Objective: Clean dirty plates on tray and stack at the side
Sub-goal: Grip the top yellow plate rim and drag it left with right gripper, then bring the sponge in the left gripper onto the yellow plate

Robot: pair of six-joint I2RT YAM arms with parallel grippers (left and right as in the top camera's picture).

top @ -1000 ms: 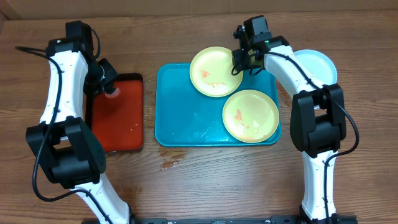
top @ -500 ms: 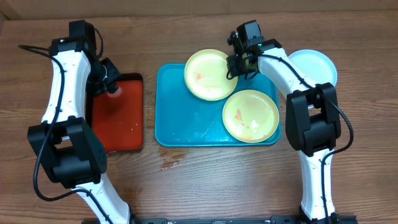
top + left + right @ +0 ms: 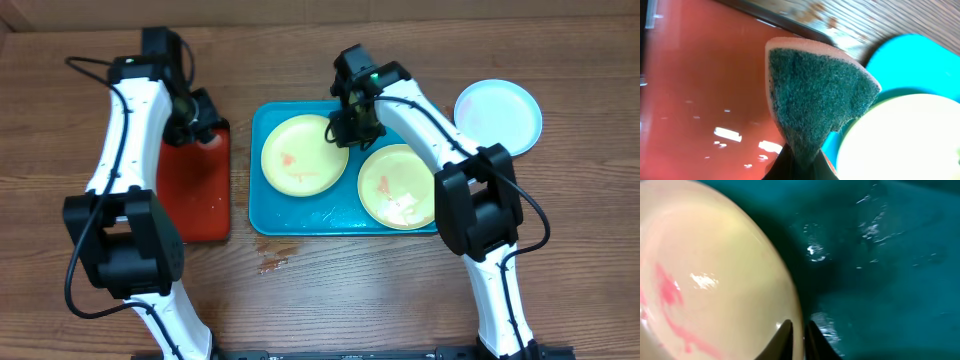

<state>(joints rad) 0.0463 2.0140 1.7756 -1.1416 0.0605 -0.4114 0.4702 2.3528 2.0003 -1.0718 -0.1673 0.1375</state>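
Note:
The turquoise tray [image 3: 300,210] holds two pale yellow-green plates. My right gripper [image 3: 345,130] is shut on the rim of the left plate [image 3: 300,155], which has pink smears; the right wrist view shows the fingers [image 3: 799,330] pinching that plate's [image 3: 705,280] edge over the tray [image 3: 890,255]. The second yellow-green plate [image 3: 400,185] lies at the tray's right end, with orange smears. The pale blue plate [image 3: 498,115] lies on the table at the far right. My left gripper [image 3: 200,118] is shut on a green-and-pink sponge [image 3: 815,100], over the red tray's far end near the turquoise tray.
A red tray [image 3: 195,190] with a black rim lies left of the turquoise tray and looks wet. A small wet stain [image 3: 272,262] marks the wooden table in front of the trays.
My right gripper has pulled the held plate leftward across the tray from the middle of its far side. My left gripper with the sponge has moved right, toward the turquoise tray.

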